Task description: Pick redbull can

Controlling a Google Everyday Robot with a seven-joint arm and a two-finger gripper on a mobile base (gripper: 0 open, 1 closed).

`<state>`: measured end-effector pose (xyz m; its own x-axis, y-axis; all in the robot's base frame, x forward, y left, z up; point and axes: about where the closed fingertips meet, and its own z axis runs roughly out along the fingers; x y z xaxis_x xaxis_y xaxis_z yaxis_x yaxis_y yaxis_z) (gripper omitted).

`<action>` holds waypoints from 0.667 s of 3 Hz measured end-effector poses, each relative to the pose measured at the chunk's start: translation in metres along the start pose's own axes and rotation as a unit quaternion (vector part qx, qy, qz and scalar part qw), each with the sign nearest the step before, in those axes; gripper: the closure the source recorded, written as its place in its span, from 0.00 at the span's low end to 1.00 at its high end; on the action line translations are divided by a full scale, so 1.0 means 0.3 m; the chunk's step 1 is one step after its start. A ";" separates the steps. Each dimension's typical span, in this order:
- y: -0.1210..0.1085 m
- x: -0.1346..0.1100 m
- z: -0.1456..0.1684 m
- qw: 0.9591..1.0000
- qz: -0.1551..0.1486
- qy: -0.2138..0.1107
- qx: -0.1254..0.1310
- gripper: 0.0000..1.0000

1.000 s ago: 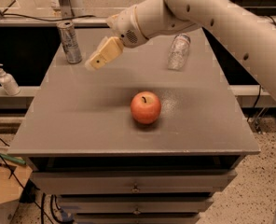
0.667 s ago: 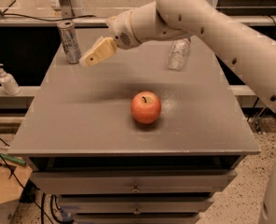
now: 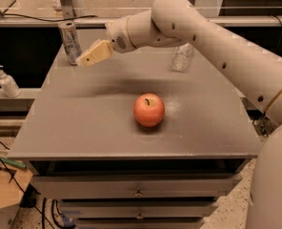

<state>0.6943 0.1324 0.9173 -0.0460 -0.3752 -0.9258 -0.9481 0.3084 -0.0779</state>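
Observation:
The redbull can (image 3: 70, 41) is a slim silvery-grey can standing upright at the far left corner of the grey table (image 3: 84, 123). My gripper (image 3: 85, 58) hangs just right of the can, its tan fingers pointing left and down toward the can's base, almost touching it. The white arm reaches in from the right across the back of the table. The gripper holds nothing that I can see.
A red apple (image 3: 149, 110) sits in the middle of the table. A clear crinkled plastic bottle (image 3: 181, 57) stands at the far right, partly behind the arm. A white pump bottle (image 3: 7, 82) stands on a low shelf left of the table. Drawers sit below the tabletop.
The gripper has moved left, closing most of the gap to the redbull can. The can, apple and bottle have not moved.

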 end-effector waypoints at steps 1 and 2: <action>-0.006 -0.010 0.073 1.000 -0.005 -0.001 0.003 0.00; -0.035 -0.021 0.157 1.000 -0.001 -0.023 0.007 0.00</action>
<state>0.7194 0.1727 0.9067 -0.0300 -0.3346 -0.9419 -0.9439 0.3196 -0.0834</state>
